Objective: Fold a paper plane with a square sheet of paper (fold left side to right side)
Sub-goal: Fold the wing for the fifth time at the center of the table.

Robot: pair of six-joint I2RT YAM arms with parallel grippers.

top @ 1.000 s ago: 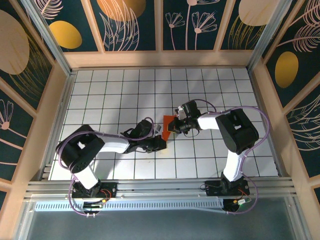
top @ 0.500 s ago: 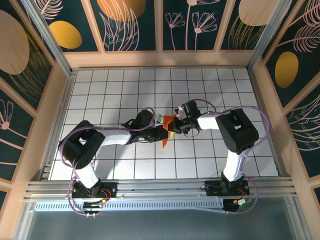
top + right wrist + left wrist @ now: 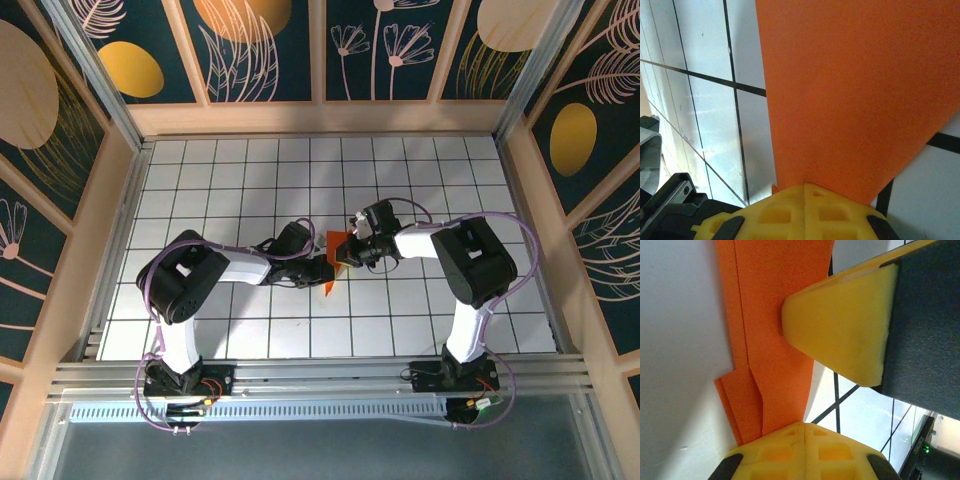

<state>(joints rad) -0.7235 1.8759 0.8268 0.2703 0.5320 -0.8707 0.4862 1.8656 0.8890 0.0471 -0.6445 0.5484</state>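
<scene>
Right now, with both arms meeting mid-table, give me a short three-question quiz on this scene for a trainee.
1. Multiple choice: what is shut on the orange paper? A, the left gripper alone. B, the right gripper alone. C, both grippers.
2. True or false: the orange paper lies flat and unfolded in the far left corner of the table.
3. Fill in: in the left wrist view, the foam pads on the fingers are coloured ___.

Key: 1, C. 2, false: it is folded in layers and is held near the middle of the table. 3, yellow.
</scene>
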